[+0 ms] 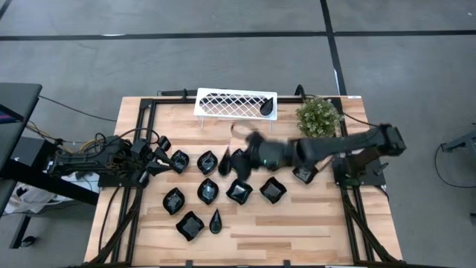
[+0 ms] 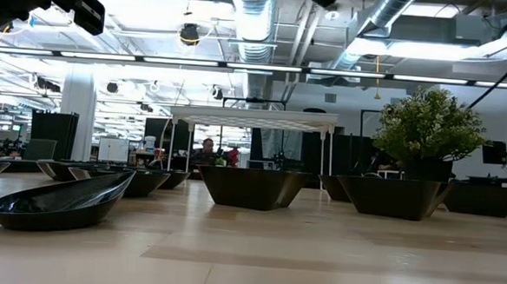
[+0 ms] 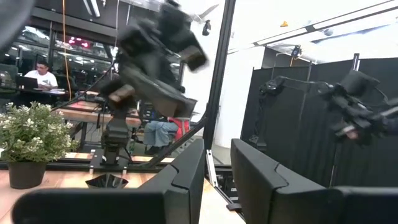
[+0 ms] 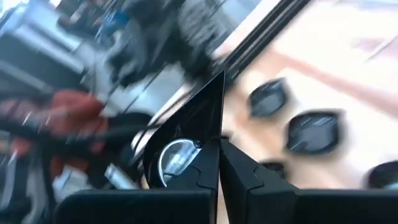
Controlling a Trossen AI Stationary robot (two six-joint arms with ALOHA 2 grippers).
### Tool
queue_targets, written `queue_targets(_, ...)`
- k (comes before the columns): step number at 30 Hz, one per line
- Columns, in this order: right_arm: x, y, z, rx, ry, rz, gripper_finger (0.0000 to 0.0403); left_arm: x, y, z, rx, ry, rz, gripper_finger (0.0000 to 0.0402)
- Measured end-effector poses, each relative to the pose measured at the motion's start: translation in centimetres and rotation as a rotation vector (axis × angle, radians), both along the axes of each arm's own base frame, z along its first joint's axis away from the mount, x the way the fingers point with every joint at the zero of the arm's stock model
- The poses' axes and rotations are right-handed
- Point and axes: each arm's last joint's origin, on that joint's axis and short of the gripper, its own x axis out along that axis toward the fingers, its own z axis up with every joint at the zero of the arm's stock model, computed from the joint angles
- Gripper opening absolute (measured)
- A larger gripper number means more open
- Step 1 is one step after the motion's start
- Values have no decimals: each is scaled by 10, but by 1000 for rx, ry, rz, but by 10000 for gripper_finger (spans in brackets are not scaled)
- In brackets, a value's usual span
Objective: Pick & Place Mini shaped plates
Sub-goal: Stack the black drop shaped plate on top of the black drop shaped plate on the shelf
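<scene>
Beyond the wooden table (image 1: 312, 223) stretched a wide workshop with ceiling ducts and screens. A white lattice rack (image 1: 235, 103) stood at the table's far edge with one dark teardrop dish (image 1: 265, 109) on its right end and a green plant (image 1: 319, 116) just beside it. The mini shaped plates (image 1: 208, 190) lay spread across the middle of the table, close together.

The right tool (image 1: 253, 141) hung over the cluster's far side, blurred; its wrist view showed the fingers nearly closed on a glossy black plate (image 4: 177, 155).

The left tool (image 1: 158, 160) waited at the cluster's left end, fingers (image 3: 186, 180) slightly parted and empty.

The grip looked to be on a thin rim, so I judged a fast swing could slip the plate, dropping it onto neighbours, or clip the rack's edge.
</scene>
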Motion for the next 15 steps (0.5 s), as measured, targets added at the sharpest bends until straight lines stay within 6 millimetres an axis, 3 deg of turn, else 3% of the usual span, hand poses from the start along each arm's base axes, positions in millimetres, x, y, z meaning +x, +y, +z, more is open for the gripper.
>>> queue_targets(8,-36,-74,21,-4,50,-222,0,0,0,0,0,0,0,82)
queue_targets(15,-67,-111,33,9,63,-330,0,0,0,0,0,0,0,82)
